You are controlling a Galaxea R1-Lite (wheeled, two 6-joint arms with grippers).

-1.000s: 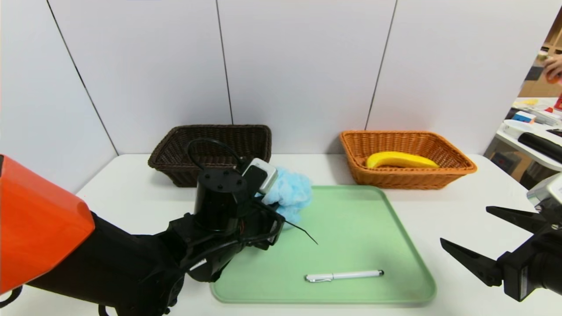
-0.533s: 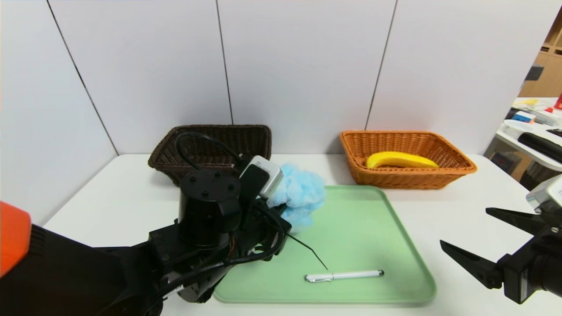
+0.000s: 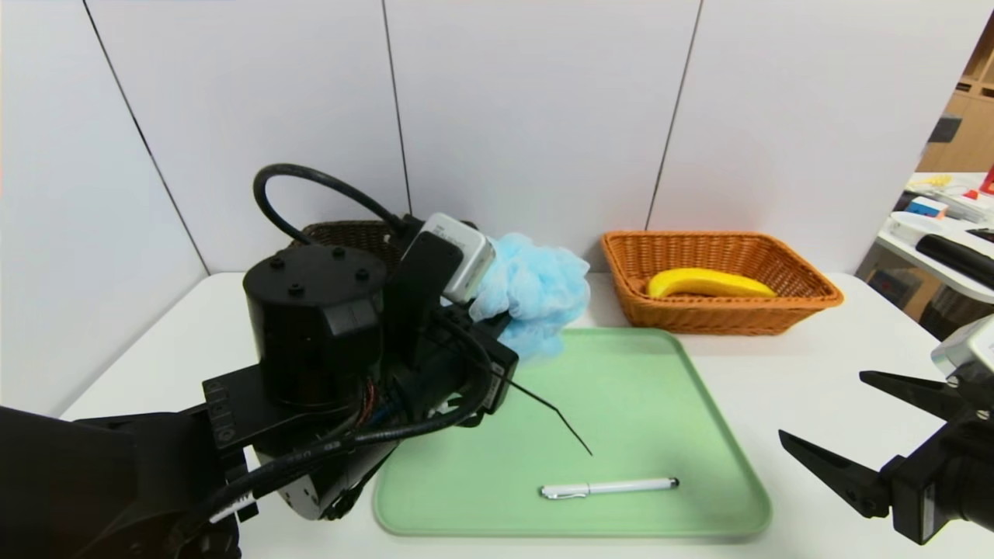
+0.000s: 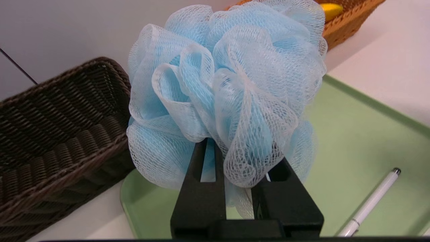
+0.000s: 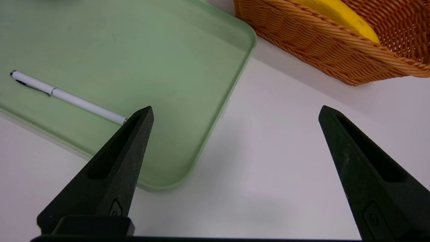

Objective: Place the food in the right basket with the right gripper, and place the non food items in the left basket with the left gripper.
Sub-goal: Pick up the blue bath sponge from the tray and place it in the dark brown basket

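The light-blue bath pouf (image 3: 540, 291) (image 4: 228, 84) hangs above the back left corner of the green tray (image 3: 660, 404), with my left gripper (image 4: 240, 153) shut on its lower folds. The dark brown left basket (image 3: 342, 233) (image 4: 50, 127) lies just beyond, mostly hidden by my left arm in the head view. A white pen (image 3: 609, 487) (image 4: 369, 205) (image 5: 67, 97) rests near the tray's front edge. The yellow banana (image 3: 710, 283) (image 5: 342, 16) lies in the orange right basket (image 3: 808, 299) (image 5: 319, 43). My right gripper (image 3: 821, 402) (image 5: 235, 109) hovers open and empty over the table, right of the tray.
White wall panels stand close behind both baskets. A cluttered side table (image 3: 947, 233) is at the far right. A black cable loop (image 3: 311, 182) arches over my left wrist, and a thin black strand (image 3: 559, 423) sticks out over the tray.
My left arm has risen and moved a little to the right with the pouf, lifting it off the tray. The right arm, pen and banana have not moved.
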